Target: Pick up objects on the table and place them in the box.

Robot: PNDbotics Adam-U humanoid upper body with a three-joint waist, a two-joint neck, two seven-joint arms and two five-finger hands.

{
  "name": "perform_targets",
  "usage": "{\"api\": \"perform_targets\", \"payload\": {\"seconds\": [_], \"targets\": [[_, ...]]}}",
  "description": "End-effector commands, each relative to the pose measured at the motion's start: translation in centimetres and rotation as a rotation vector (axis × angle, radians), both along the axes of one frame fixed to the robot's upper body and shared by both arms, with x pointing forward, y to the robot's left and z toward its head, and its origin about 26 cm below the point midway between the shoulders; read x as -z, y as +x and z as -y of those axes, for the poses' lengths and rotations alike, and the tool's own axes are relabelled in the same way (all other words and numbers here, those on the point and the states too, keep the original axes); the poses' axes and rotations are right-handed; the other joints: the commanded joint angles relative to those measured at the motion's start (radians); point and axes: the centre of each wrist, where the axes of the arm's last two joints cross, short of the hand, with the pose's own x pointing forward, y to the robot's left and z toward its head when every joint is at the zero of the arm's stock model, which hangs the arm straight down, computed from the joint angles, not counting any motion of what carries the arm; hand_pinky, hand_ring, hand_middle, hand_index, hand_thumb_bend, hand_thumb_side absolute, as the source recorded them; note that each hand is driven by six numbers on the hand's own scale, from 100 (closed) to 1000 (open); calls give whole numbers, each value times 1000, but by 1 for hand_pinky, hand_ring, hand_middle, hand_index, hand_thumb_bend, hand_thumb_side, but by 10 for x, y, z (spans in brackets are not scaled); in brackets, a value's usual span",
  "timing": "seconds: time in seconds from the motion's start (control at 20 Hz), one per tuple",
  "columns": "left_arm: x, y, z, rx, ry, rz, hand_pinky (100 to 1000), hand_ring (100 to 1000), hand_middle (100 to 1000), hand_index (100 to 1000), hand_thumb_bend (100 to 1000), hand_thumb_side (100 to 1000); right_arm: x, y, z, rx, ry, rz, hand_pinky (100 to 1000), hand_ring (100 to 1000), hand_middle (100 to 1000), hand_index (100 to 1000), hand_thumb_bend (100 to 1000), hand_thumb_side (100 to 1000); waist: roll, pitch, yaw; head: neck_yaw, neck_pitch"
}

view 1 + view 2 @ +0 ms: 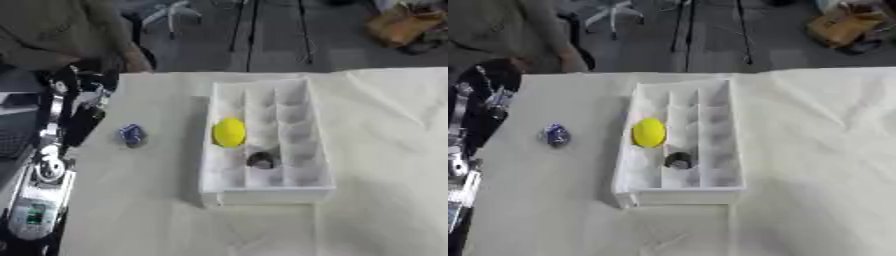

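Left eye view: the left arm runs along the table's left edge; its hand shows too unclearly to tell its fingers. A small blue thing lies just beside it on the cloth. The white box holds a dark lump, and farther back a yellow ball.
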Motion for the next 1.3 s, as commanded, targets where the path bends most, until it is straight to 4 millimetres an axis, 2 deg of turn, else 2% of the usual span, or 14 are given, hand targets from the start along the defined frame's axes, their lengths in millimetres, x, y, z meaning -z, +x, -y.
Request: {"api": "perform_targets", "payload": {"seconds": [0.05, 0.2, 0.25, 0.3, 0.35, 0.6, 0.65, 0.95, 1.2, 1.25, 1.3], "targets": [[-10, -3, -2, -12, 27, 27, 695, 675, 678, 796, 595, 734, -10, -2, 0, -7, -20, 31, 670, 560, 661, 855, 339, 650, 5, -14, 3, 2, 5], [-11, -2, -5, -42, 66, 9, 701, 681, 686, 799, 625, 714, -10, -2, 0, -8, -22, 30, 670, 560, 661, 855, 340, 651, 4, -14, 3, -1, 5], [-12, -1, -10, -68, 120, -24, 714, 701, 722, 819, 691, 666, -10, -2, 0, -8, -24, 29, 670, 560, 661, 856, 340, 650, 4, -13, 3, -3, 6], [-13, 1, -14, -92, 167, -51, 714, 701, 722, 819, 691, 666, -10, -2, 0, -9, -25, 29, 670, 560, 661, 856, 340, 650, 4, -13, 2, -4, 6], [-10, 4, -22, -111, 250, -130, 726, 719, 748, 852, 692, 630, -10, -2, 0, -10, -27, 28, 670, 560, 662, 856, 340, 651, 5, -15, 0, -6, 6], [-8, 23, -65, -214, 584, -522, 739, 732, 758, 871, 709, 599, -9, -3, 0, -16, -32, 22, 670, 560, 662, 856, 342, 650, 6, -21, -9, -16, -1], [-9, 28, -76, -256, 619, -582, 724, 733, 767, 873, 765, 601, -8, -3, 0, -17, -34, 19, 670, 560, 662, 857, 343, 650, 7, -23, -10, -20, -4], [0, 59, -110, -411, 655, -714, 688, 721, 773, 851, 802, 583, -9, -3, -1, -30, -39, 17, 670, 560, 662, 858, 342, 652, 5, -29, -31, -20, -16], [11, 74, -120, -425, 682, -837, 690, 706, 764, 845, 796, 576, -8, -3, -1, -35, -41, 16, 670, 560, 662, 858, 342, 652, 4, -29, -43, -20, -21], [15, 77, -119, -410, 671, -862, 679, 652, 707, 824, 783, 570, -9, -3, -1, -36, -41, 17, 670, 560, 662, 858, 342, 652, 5, -28, -45, -23, -24], [19, 81, -119, -394, 662, -887, 679, 652, 707, 824, 783, 570, -9, -3, -1, -37, -41, 17, 670, 560, 662, 858, 342, 652, 6, -28, -47, -26, -25]]}}
